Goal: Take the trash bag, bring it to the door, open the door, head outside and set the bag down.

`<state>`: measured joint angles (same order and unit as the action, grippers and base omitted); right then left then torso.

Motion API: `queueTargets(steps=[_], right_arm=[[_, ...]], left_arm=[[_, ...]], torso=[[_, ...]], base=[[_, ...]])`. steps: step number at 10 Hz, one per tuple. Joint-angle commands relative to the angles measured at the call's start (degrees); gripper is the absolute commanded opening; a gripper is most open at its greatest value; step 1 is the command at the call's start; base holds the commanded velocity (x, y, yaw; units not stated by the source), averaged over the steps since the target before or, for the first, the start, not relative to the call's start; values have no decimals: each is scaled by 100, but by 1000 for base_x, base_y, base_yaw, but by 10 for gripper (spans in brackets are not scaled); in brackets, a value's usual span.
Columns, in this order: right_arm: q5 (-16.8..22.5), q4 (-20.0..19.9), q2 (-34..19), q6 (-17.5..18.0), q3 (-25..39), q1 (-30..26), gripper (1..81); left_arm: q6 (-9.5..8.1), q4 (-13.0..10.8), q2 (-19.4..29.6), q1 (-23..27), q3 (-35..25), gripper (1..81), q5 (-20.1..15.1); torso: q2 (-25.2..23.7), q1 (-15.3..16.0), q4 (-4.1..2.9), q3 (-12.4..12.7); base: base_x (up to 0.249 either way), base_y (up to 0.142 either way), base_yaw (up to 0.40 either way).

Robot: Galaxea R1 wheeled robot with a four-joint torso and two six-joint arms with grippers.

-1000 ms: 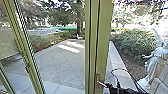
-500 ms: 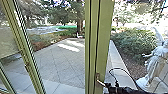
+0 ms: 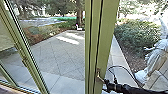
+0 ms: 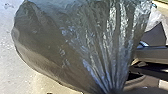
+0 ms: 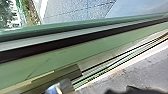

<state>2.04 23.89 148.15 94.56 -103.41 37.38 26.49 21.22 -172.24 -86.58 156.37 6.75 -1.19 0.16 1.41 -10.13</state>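
A paved yard [image 3: 55, 60] edged by bushes [image 3: 137, 35] is seen past a green door frame [image 3: 106, 37]. The trash bag [image 4: 75, 50] is gathered into a narrow neck close to the left wrist. The door handle [image 3: 98, 74] is met by the right gripper [image 3: 104, 83]; how far either gripper is opened cannot be told.

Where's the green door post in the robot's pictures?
Head view: green door post, upright, just right of the middle.
Right wrist view: green door post, big, slanting across.
Left wrist view: dark bag, up close.
Shared landmark, head and right wrist views: grey paving beyond the post.
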Motion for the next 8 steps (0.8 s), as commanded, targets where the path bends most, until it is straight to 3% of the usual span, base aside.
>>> queueTargets(steps=[1,8], right_arm=[[2240,133,130,-52,42,205,811],[1800,89,86,18,-310,-269,811]], left_arm=[[-12,49,40,128,8,10,-350],[-12,119,102,75,8,10,-403]], torso=[[0,0,0,0],[0,-9,0,-24]], base=[[0,0,0],[0,0,0]])
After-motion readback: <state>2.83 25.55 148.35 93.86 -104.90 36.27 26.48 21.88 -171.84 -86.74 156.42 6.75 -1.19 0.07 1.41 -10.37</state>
